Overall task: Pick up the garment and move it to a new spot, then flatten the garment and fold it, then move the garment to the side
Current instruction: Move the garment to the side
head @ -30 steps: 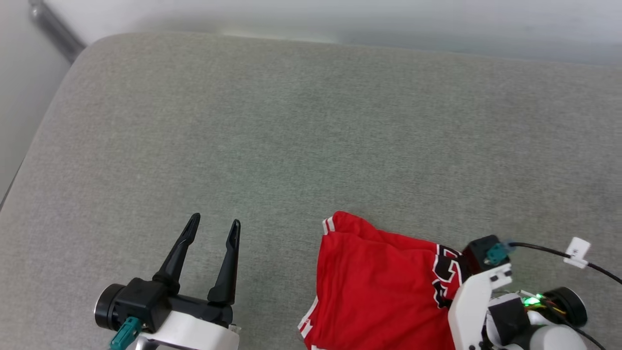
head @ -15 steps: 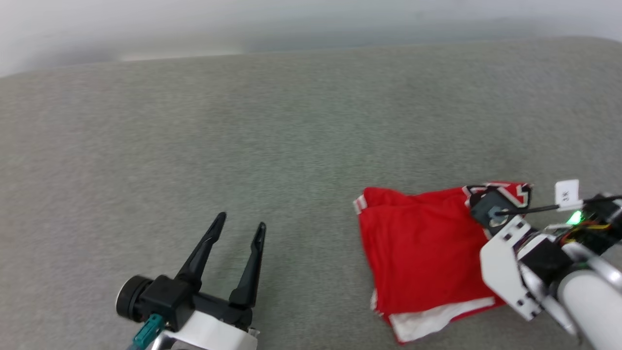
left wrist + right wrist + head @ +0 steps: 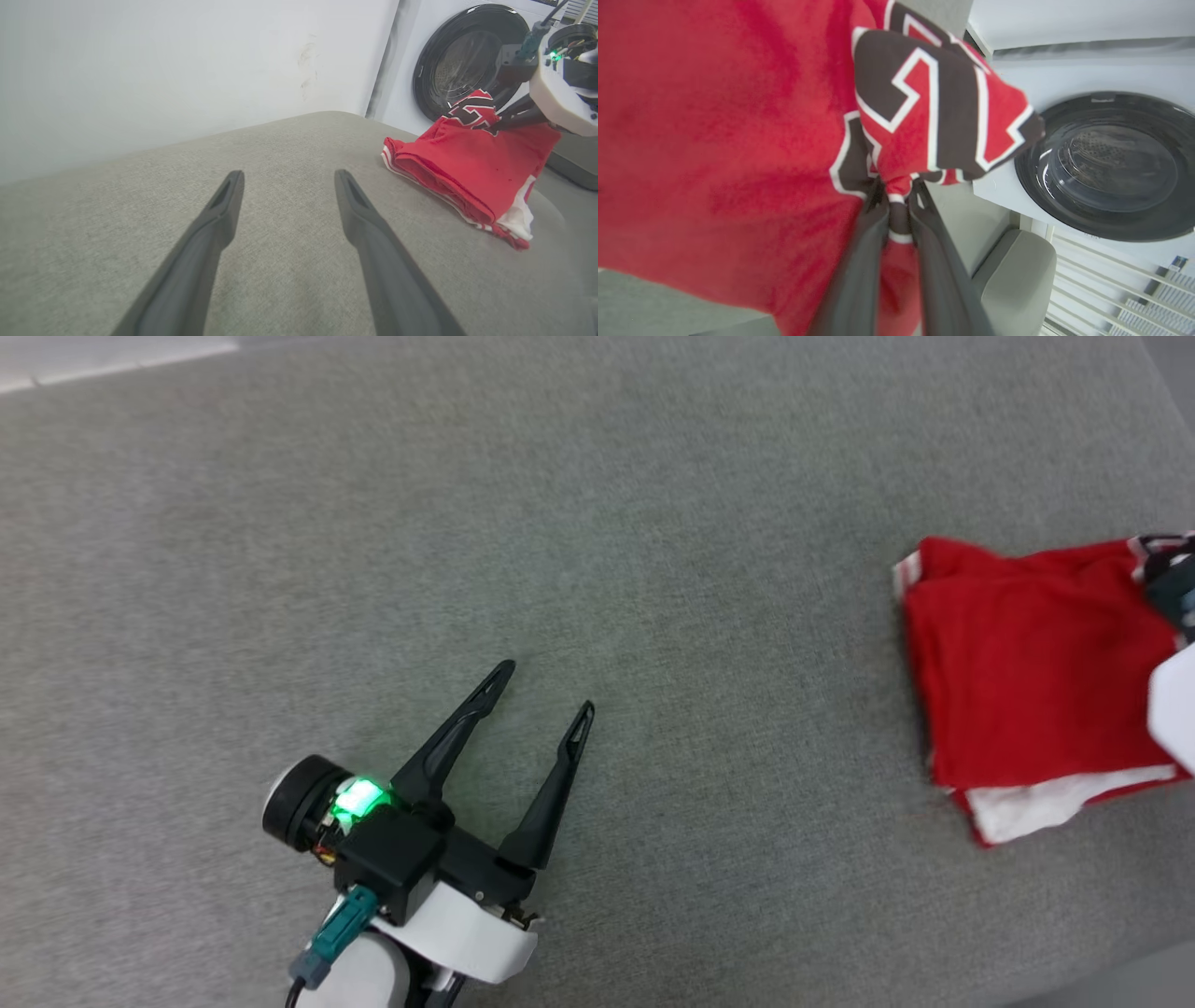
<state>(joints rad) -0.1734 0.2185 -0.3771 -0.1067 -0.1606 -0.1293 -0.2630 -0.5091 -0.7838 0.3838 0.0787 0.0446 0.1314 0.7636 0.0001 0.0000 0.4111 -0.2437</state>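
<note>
The garment (image 3: 1027,681), a red jersey folded into a thick stack with a white sleeve edge showing at its near side, lies on the grey cushion (image 3: 597,523) at the far right of the head view. My right gripper (image 3: 899,193) is shut on a bunched corner of the garment (image 3: 714,140) bearing black, white-outlined lettering. In the left wrist view that corner of the garment (image 3: 467,172) is lifted, with the rest resting on the cushion. My left gripper (image 3: 547,686) is open and holds nothing, well left of the garment, and its fingers (image 3: 219,219) hover well above the cushion.
A front-loading washing machine (image 3: 462,56) with a dark round door (image 3: 1111,163) stands just beyond the cushion's far right end. A white wall (image 3: 187,70) runs behind the cushion. A second grey pad (image 3: 1017,275) sits lower beside the machine. The cushion's right edge (image 3: 1167,392) is close to the garment.
The head view has swung, so the whole picture shifted. The right gripper has carried the garment farther right, away from the left gripper. The left gripper stays open.
</note>
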